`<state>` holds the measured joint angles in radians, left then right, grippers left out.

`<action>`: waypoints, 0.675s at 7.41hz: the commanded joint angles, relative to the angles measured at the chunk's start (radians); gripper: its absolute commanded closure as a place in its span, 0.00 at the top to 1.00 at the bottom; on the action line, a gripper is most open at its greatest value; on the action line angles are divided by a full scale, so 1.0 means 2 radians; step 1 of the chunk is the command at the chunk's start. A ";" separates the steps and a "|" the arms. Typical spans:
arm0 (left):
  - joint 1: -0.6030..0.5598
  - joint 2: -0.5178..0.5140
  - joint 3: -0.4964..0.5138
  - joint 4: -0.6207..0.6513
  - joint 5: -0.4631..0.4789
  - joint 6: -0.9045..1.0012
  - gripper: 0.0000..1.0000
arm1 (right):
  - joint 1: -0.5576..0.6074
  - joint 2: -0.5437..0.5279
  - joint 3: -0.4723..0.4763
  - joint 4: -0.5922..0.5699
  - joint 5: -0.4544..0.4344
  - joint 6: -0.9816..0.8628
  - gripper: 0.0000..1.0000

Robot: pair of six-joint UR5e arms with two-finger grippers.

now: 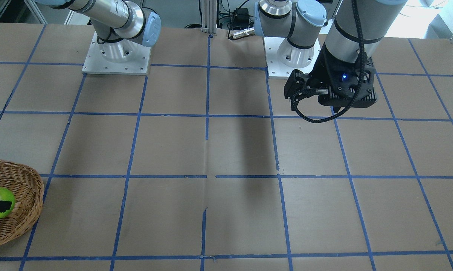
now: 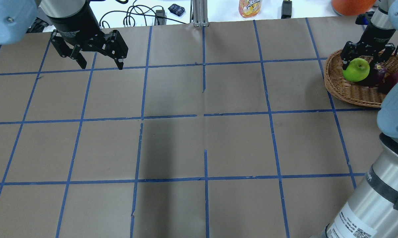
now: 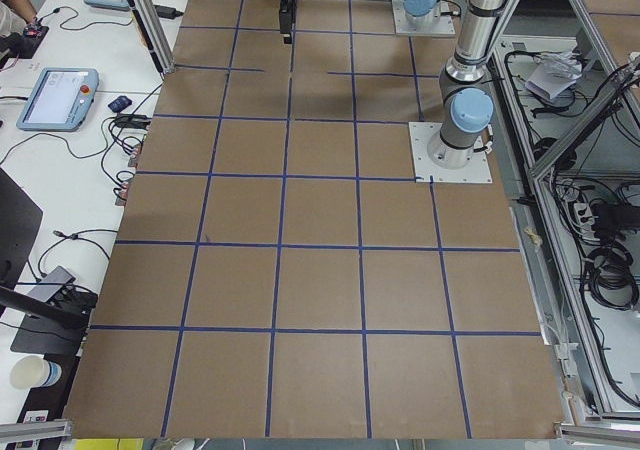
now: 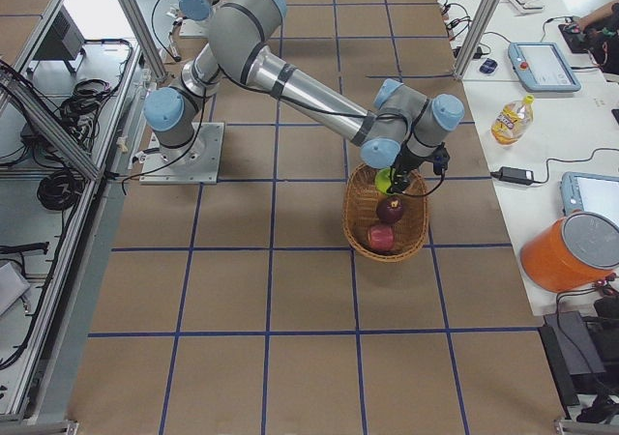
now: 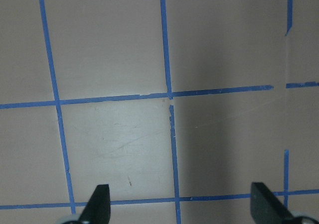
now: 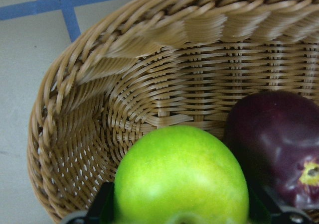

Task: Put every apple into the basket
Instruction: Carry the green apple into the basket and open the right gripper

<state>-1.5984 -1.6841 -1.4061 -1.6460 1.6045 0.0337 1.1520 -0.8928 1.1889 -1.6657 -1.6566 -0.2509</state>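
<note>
Overhead, upper right: our right gripper (image 2: 363, 62) releases the bright green round apple (image 2: 355, 71) inside the light-brown woven wicker basket (image 2: 346, 91), beside the dark maroon apple (image 2: 378, 74). Upper left, our left gripper (image 2: 102, 66) gapes.

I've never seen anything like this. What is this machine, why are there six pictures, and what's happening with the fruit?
These are two robot arms bolted to a table covered in brown paper with blue tape lines. Each arm ends in a two-fingered claw. Four pictures come from fixed cameras: one facing the robot, one behind it looking down, and one at each end of the table. The last two come from small cameras on the wrists, looking where each claw points. The left claw is open and empty above the paper. The right claw is letting go of a green apple just inside a wicker basket, where a dark maroon apple and a red apple already lie.
</note>
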 commanded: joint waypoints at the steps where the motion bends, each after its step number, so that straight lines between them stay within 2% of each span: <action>1: 0.001 0.000 0.001 0.001 0.000 0.000 1.00 | 0.001 -0.017 -0.006 0.008 0.002 0.000 1.00; 2: 0.001 0.000 0.000 0.001 0.000 0.000 1.00 | 0.006 -0.048 -0.006 0.022 0.002 0.000 1.00; 5: 0.001 0.000 0.000 0.001 0.000 0.001 1.00 | 0.031 -0.178 -0.004 0.167 0.005 0.008 1.00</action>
<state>-1.5969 -1.6842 -1.4076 -1.6444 1.6046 0.0341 1.1816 -1.1426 1.1789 -1.4536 -1.6474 -0.2466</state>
